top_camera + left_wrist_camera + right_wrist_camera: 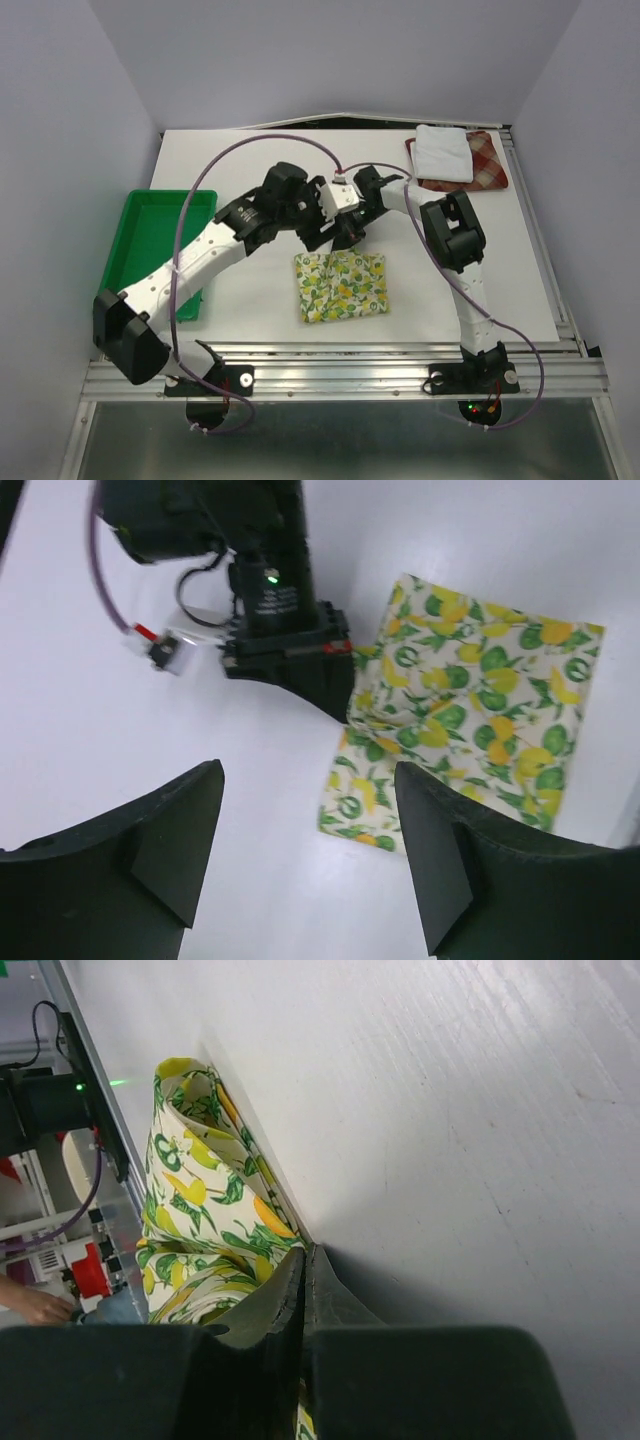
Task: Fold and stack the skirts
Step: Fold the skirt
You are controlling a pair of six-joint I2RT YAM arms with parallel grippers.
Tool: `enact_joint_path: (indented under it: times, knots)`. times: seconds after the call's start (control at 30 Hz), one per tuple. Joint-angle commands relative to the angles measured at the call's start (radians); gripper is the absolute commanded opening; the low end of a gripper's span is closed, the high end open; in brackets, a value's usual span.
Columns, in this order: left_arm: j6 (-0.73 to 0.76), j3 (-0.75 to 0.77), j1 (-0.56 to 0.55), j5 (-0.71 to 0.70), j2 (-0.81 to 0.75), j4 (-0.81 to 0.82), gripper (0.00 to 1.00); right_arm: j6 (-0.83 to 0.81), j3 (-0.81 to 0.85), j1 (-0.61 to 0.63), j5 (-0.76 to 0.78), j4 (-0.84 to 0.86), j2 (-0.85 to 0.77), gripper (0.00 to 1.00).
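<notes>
Much of plaid skirt [492, 165] hidden under white skirt [443, 152], fruit-print skirt [195, 1210] partly hidden behind right fingers [262, 1310]

Soft cloth fruit-print skirt [341, 285], matt white table [250, 290]

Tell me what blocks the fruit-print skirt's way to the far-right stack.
Nothing lies on the table between the fruit-print skirt and the white skirt atop the plaid skirt. Only the right arm's forearm and wrist hang over that stretch; the right gripper pinches the fruit-print skirt's edge.

Light was bright, even and overhead; the bench [250, 330] was nearly washed out. The right gripper [305, 1252] cast a soft shadow. Near jaws were blurred, fruit-print skirt [480, 700] sharp.
</notes>
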Motion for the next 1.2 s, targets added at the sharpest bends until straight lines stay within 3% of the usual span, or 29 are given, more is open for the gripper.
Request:
enact_joint_path:
  times: [0.0,0.17,0.33,0.7,0.83,0.93,1.17]
  knots:
    - [-0.229,-0.211,-0.032,0.094,-0.066,0.09,0.82,0.002,0.046,0.006,0.13,0.019,-0.055,0.05]
    - [-0.303,-0.325,-0.184,-0.035,-0.059,0.144,0.83,0.016,0.066,0.006,0.161,0.008,-0.12,0.15]
    - [-0.3,-0.379,-0.266,-0.122,-0.008,0.162,0.76,0.019,0.055,-0.005,0.184,-0.001,-0.171,0.19]
    - [-0.272,-0.325,-0.31,-0.335,0.136,0.24,0.7,0.004,0.08,-0.005,0.175,-0.006,-0.053,0.19]
    - [-0.28,-0.328,-0.31,-0.409,0.185,0.259,0.56,0.025,0.064,-0.005,0.167,0.028,-0.035,0.18]
    - [-0.29,-0.341,-0.288,-0.449,0.175,0.265,0.39,0.012,0.028,-0.005,0.187,0.049,-0.038,0.17]
    - [-0.343,-0.362,-0.161,-0.319,-0.02,0.246,0.12,-0.025,0.001,-0.005,0.201,0.049,-0.039,0.09]
